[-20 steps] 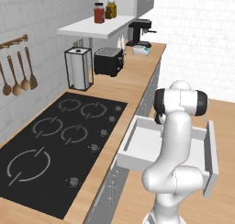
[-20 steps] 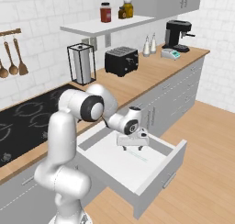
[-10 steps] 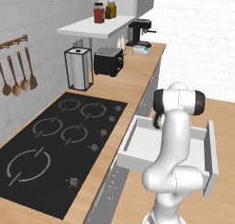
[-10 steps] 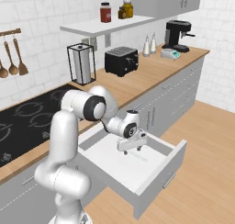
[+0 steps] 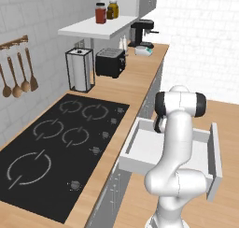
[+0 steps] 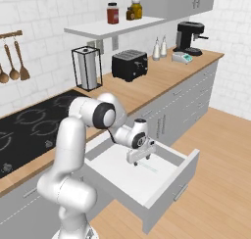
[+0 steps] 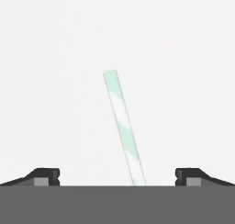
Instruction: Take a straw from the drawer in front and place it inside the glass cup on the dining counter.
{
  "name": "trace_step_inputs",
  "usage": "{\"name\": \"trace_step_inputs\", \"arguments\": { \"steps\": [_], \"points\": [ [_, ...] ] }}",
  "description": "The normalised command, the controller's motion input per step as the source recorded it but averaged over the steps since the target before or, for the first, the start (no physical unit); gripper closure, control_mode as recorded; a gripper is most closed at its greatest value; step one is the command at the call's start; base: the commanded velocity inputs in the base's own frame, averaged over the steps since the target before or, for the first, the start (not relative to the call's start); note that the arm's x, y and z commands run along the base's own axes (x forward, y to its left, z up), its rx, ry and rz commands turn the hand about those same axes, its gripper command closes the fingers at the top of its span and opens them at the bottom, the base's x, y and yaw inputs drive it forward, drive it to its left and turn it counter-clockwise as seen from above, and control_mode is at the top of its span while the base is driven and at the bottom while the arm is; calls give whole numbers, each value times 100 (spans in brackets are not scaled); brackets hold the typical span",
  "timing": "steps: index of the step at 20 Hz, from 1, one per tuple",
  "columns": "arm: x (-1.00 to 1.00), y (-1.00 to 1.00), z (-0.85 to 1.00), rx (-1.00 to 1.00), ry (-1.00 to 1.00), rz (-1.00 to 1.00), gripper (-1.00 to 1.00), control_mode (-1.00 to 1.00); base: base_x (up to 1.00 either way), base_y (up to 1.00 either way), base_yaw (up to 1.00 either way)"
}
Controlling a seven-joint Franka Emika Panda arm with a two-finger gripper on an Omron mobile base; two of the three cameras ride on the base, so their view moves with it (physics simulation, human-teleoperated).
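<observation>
hand view: the straw (image 7: 123,129) lies flat on the white floor of the pulled-out drawer (image 6: 169,184), just under the hand (image 7: 117,177), whose tips stand wide apart, grasping nothing. pickup and the cup step remain.

The drawer (image 6: 169,181) stood pulled out from under the counter (image 6: 162,79), to the right of the cooktop (image 5: 56,145). A straw (image 7: 123,125) lay on the drawer's floor. The gripper (image 6: 140,160) hung inside the drawer above the straw, which lay between its spread fingertips (image 7: 46,176). Behind the cooktop on the counter stood a towel holder (image 6: 86,68), then a toaster (image 6: 129,65), shakers (image 6: 160,48) and a coffee machine (image 6: 190,37). Jars (image 6: 113,12) sat on the shelf (image 6: 115,26) above.
</observation>
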Motion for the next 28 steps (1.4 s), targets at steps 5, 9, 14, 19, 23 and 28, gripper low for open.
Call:
{"name": "trace_step_inputs", "arguments": {
  "steps": [5,9,14,19,23,28],
  "points": [
    [13,0,-19,0,0,8,-100,-100,0,0,0],
    [5,1,-26,0,0,7,-100,-100,0,0,0],
    [2,0,-27,0,0,5,-100,-100,0,0,0],
    [3,0,-30,0,0,5,-100,-100,0,0,0],
    [4,1,-35,0,0,4,-100,-100,0,0,0],
    [2,2,-38,0,0,3,100,-100,0,0,0]
  ]
}}
